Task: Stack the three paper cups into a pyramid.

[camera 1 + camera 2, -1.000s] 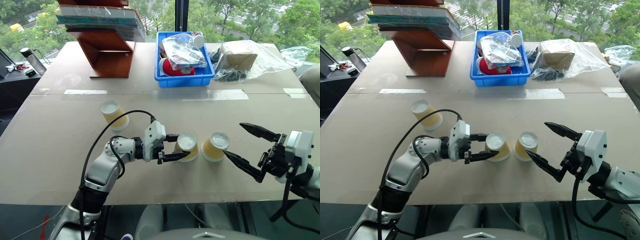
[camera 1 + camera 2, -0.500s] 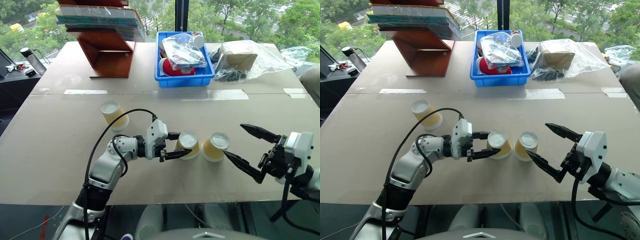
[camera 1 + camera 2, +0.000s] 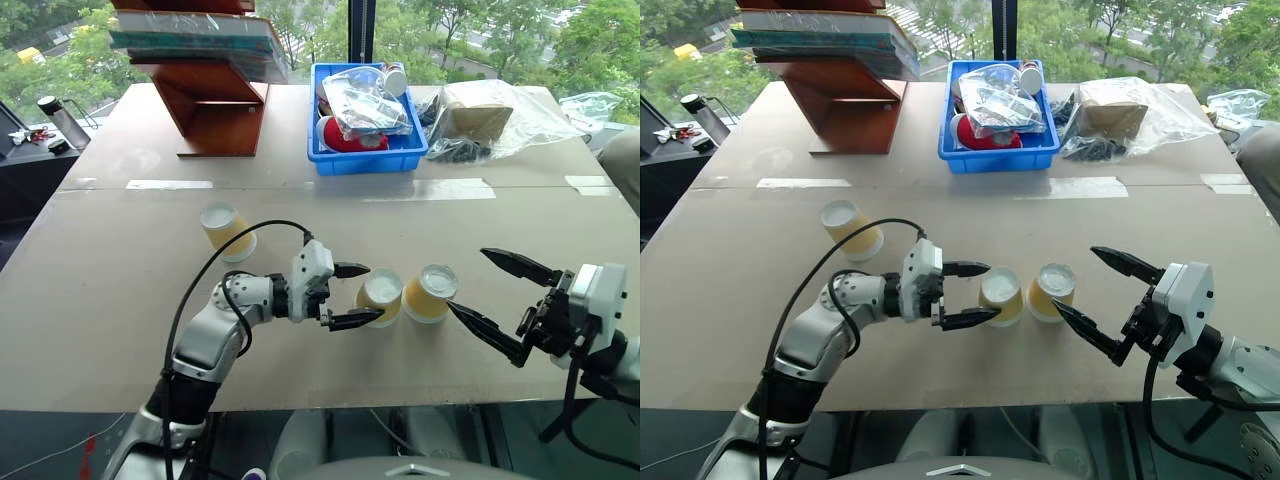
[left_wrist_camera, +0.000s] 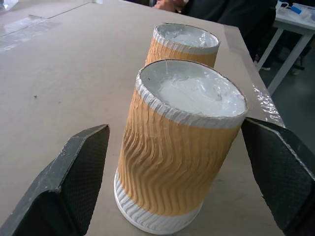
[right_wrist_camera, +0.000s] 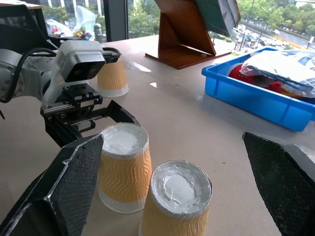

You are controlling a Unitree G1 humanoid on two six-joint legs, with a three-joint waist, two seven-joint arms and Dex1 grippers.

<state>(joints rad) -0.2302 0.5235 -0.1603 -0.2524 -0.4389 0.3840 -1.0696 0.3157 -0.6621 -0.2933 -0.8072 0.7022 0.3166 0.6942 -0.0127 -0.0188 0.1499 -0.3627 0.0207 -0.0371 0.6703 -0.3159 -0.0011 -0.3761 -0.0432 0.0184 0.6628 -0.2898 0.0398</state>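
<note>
Tan ribbed cups, two upside down side by side (image 3: 381,297) (image 3: 429,293), near table (image 3: 120,300) edge | left pincer (image 3: 358,294) apart, flanking nearer-left cup, not gripping | right pincer (image 3: 490,293) apart beside right cup | third cup (image 3: 228,231) lies well left | risk: finger nudge topples base pair | blue bin (image 3: 368,156) far: bagged items.

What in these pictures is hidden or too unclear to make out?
- Blue bin: its contents sit under crinkled plastic wrap; only something red and a white cup-like thing show, head views.
- Clear plastic bag: the brown thing inside is blurred by the film.
- Whether the two near cups touch: the gap is too small to tell, head and wrist views.
- Stand: its upper shelves are cut off by the picture edge.
</note>
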